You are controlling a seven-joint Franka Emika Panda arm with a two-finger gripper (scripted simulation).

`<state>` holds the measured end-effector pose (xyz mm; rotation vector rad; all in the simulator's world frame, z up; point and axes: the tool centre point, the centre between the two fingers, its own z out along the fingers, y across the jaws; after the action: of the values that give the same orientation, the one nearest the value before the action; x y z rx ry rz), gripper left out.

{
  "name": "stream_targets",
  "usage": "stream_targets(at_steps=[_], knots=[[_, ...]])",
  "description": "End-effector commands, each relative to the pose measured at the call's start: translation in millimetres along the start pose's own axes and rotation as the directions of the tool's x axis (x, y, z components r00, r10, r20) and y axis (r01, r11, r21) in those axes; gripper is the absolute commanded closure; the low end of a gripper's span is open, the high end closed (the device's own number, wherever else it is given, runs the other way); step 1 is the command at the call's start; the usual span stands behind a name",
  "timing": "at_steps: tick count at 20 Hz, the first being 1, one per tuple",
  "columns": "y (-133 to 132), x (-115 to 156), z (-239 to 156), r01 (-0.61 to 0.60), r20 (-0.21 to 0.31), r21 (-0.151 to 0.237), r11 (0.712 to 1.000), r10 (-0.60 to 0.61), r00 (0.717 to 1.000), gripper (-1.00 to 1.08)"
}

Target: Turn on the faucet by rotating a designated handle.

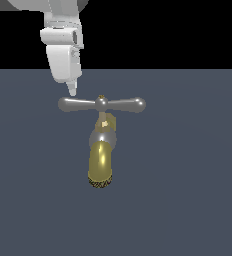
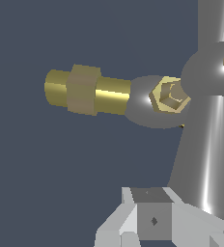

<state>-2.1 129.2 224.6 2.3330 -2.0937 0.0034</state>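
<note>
The faucet [image 1: 100, 162] stands mid-scene, its brass-gold spout curving down toward the viewer to a dark mesh tip. On top sits the handle [image 1: 102, 104], a silver crossbar lying level, with bulbous ends and a small gold cap on its hub. My gripper [image 1: 73, 91] hangs just above the crossbar's end on the exterior view's left, its fingers together and holding nothing. In the wrist view the handle [image 2: 205, 144] runs close beside the gripper [image 2: 152, 219], with the faucet's gold pipe and nut [image 2: 82, 89] beyond the silver ball joint [image 2: 147, 101].
The faucet stands alone on a flat grey-blue floor [image 1: 188, 210]. Beyond the floor's far edge the background is black. My white arm [image 1: 63, 45] comes down from the top on the exterior view's left.
</note>
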Motion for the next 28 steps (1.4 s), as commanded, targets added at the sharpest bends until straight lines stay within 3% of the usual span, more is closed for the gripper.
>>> stream_targets(at_steps=[1, 16, 28], knots=[[-4, -5, 9, -0.036, 0.002, 0.002, 0.999, 0.036, 0.999, 1.08], [-9, -14, 26, -0.101, 0.006, 0.003, 0.995, 0.101, 0.995, 1.08], [30, -22, 26, -0.101, 0.006, 0.003, 0.995, 0.101, 0.995, 1.08]])
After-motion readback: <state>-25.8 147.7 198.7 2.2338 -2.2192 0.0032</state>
